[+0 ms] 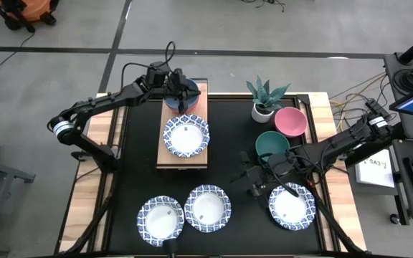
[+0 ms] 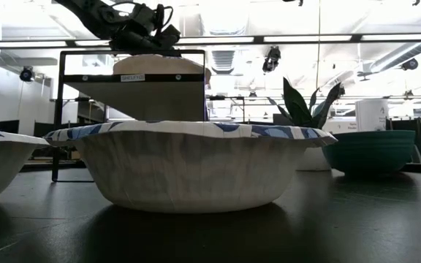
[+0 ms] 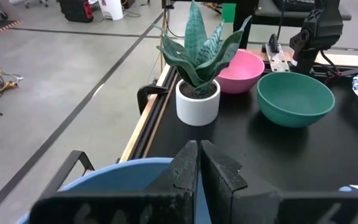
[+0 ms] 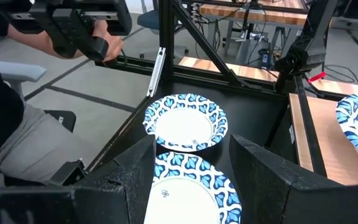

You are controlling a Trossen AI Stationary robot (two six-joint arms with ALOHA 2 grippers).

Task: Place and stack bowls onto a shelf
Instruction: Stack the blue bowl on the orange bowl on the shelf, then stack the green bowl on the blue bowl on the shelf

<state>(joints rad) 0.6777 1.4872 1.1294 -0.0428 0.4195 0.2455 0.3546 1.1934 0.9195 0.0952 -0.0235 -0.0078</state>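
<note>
the black table (image 1: 138,172) carries a light-wood shelf (image 1: 165,152) lying flat toward its far left side. on the shelf sit three containers: a patterned white dish (image 1: 186,135) near the middle, empty, and a blue bowl (image 1: 181,98) stacked in a pink one at the far end, with the left gripper (image 1: 178,87) closed tight on the blue bowl's rim; in the left wrist view the two dark fingers (image 3: 188,171) meet with no gap over the blue rim (image 3: 117,174). whether the blue bowl has anything inside cannot be told. three more patterned dishes stand on the bare table along the near edge, all empty: one at the left (image 1: 160,218), one in the middle (image 1: 207,208), just beside it, and one at the right (image 1: 292,206). the right gripper (image 1: 258,179) hangs near the right-hand dish and the middle one, its fingers (image 4: 272,171) spread wide and holding nothing. a green bowl (image 1: 272,145) and a pink bowl (image 1: 290,121) rest on the table at the right, close together, both empty as seen from the left wrist. a small white pot (image 1: 262,112) holding a spiky plant (image 1: 267,92) stands just beside the pink bowl.
</note>
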